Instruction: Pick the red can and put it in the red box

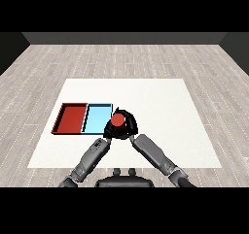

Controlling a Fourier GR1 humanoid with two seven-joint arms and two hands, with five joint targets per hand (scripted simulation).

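Two trays lie side by side on the white tabletop (146, 97), the red tray (71, 118) to the left and the light blue tray (97, 117) touching its right edge, and the red can (117, 121) sits just beside the blue tray's right rim, not yet in either one. The right hand (127, 125) is curled round the can, its black fingers wrapping the can's right and far sides so that only the round red top shows clearly. The left hand (108, 131) is tucked close against the can's lower left side, but most of it is hidden, and I cannot tell whether its fingers are straight or curled. The step in hand looks like the grasp, or the very start of the carry; whether the can is resting on the tabletop or already off it cannot be judged from this view. The next move, as I read it, calls for raising the can high enough to pass the tray rims, carrying it leftward across the whole of the blue tray, and setting it down inside the red tray, which lies beyond the blue one. The can itself appears as a short upright cylinder, plain red, with a flat circular top; its sides are largely covered by the hand.
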